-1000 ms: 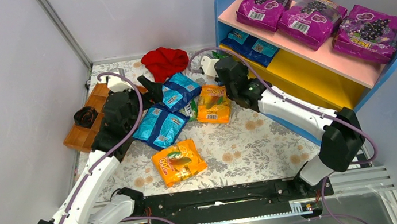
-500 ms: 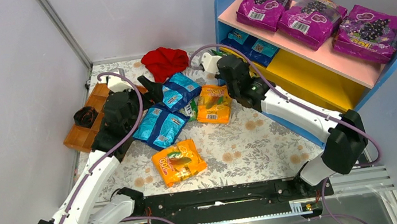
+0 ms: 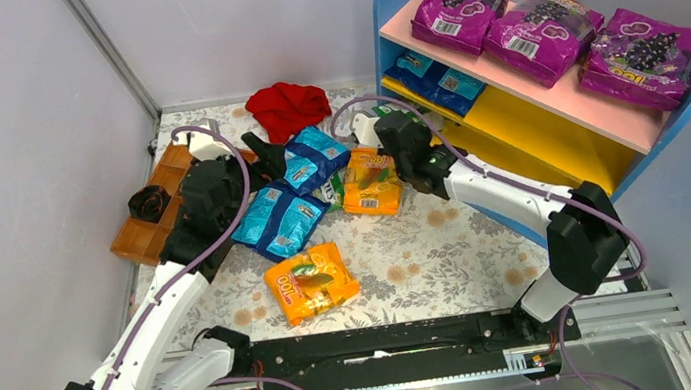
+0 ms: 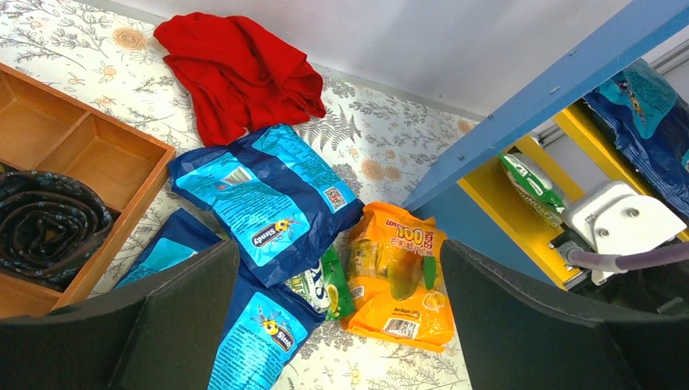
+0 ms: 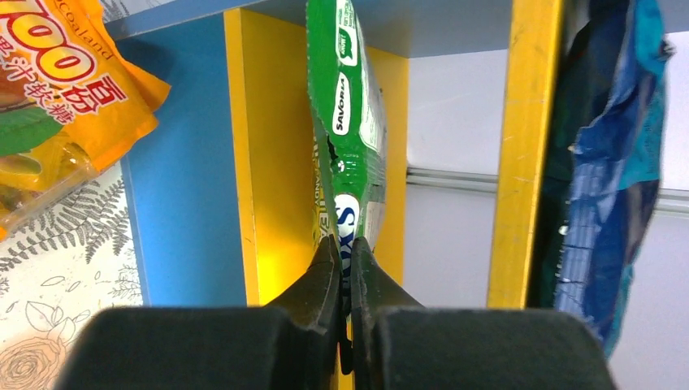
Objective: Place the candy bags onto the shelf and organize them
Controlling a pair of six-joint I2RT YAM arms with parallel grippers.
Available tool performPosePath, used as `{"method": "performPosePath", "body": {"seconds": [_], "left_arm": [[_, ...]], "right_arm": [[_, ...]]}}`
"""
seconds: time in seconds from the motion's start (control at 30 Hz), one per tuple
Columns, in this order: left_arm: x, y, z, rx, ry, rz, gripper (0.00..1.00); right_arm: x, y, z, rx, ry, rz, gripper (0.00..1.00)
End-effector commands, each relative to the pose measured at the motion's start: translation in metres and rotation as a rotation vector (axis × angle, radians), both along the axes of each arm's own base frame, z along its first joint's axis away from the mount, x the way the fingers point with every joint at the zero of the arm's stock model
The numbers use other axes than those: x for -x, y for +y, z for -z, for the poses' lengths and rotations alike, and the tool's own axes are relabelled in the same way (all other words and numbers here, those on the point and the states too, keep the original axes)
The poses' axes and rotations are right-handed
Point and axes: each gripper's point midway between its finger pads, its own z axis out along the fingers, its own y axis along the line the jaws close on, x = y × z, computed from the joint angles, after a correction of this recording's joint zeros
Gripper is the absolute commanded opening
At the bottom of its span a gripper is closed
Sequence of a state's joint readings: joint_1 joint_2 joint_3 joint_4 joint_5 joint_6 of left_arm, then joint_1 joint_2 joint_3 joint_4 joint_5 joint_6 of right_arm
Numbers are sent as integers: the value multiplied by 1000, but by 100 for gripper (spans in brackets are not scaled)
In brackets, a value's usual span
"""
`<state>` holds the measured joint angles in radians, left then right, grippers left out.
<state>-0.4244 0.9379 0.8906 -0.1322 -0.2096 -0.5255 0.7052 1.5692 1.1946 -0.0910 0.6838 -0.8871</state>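
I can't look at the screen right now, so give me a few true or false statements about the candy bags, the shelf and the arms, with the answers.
1. The right arm's fingers pinch a green candy bag. True.
2. The left arm's fingers are shut on a blue bag. False: they stand open, holding nothing.
3. Three magenta grape bags lie on the shelf's pink top board. True.
4. The red cloth lies in the tray. False: it lies on the table, outside the wooden tray.
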Motion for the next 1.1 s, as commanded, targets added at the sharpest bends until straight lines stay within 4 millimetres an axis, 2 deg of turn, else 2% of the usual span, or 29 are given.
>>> {"method": "performPosePath", "body": {"seconds": [0.0,0.1,0.23,0.37,0.43,0.57,0.67,0.8,0.87,0.97,1.07], "left_arm": [[-1,-5,-22,39,-65,13,99],[0,-5,-23,39,-68,14,99],[0,-4,-23,37,-69,10,99],[0,-3,-24,34,-71,4,99],[0,-2,-24,33,-73,3,99],[0,-2,-24,32,-72,2,99],[0,-3,-24,33,-70,3,99],[0,-4,-23,34,-68,7,99],[0,-5,-24,37,-69,11,99],[0,-6,-23,41,-68,17,99],[0,-5,-23,40,-67,13,99]], "right_arm": [[-8,1,12,-116,90,-35,0],[-13,3,20,-165,188,-70,0],[-17,4,32,-122,275,-115,0],[-27,-4,35,-82,266,-102,4],[-28,-8,36,-77,257,-89,20],[-29,-13,34,-88,227,-49,28],[-29,-14,23,-118,192,-10,40],[-13,5,17,-197,212,-69,62],[-10,15,14,-225,202,-87,69],[-12,22,14,-203,168,-71,70],[-19,24,16,-168,148,-37,61]]}}
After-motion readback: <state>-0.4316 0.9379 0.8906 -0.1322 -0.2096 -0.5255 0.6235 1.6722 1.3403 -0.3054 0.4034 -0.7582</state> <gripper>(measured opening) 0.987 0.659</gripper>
